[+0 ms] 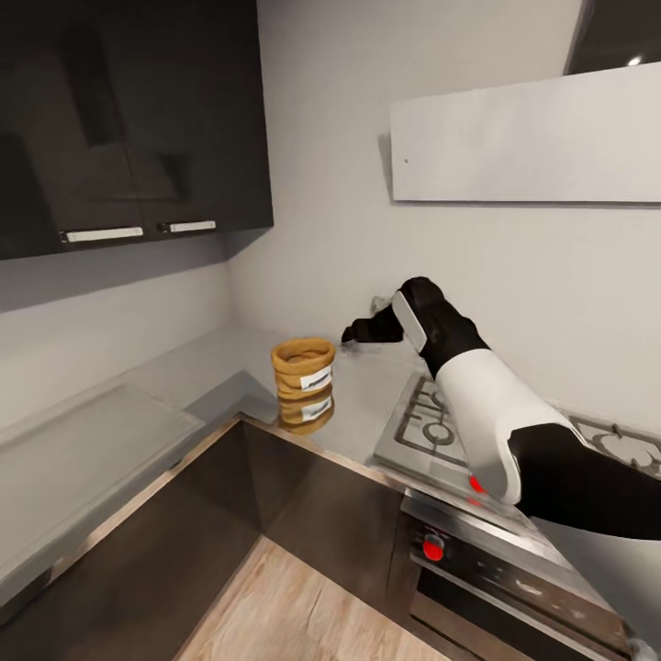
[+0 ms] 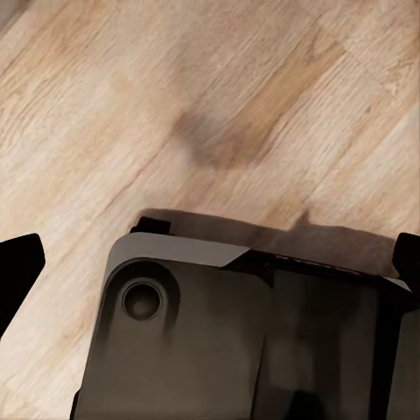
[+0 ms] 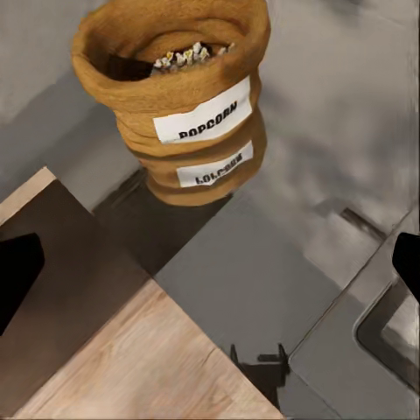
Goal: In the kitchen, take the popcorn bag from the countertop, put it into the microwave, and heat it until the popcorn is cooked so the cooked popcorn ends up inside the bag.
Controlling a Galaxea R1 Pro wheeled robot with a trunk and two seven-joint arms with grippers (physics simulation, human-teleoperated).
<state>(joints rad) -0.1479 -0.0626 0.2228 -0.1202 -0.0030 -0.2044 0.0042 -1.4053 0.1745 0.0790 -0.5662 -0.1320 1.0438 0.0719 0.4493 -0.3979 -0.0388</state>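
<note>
One bag: we see the popcorn bag (image 1: 303,378) upright on the grey worktop (image 1: 363,404), near its front edge at the inner corner, its mirror image showing in the glossy slab beneath it
Right gripper: our right gripper (image 1: 352,334) hangs above the worktop, just beside the bag and apart from it, on the hob's side and a little higher than the rolled rim
Right gripper state: in the right wrist view the two dark fingertips (image 3: 19,271) sit at opposite edges of the picture, spread wide with nothing between them
Bag from the wrist: the popcorn bag (image 3: 179,105) lies ahead of the right gripper, mouth open, pale kernels inside, a white label reading POPCORN on the side facing us
Left gripper: our left gripper (image 2: 210,262) points down at the wooden floor (image 2: 175,105), over the robot's dark base (image 2: 227,341); its fingertips stand wide apart, empty
Hob: the steel gas hob (image 1: 431,427) lies below and behind the right gripper, under our forearm
Cabinets: dark wall cabinets (image 1: 128,119) hang above the worktop, beyond the bag from the right gripper
</note>
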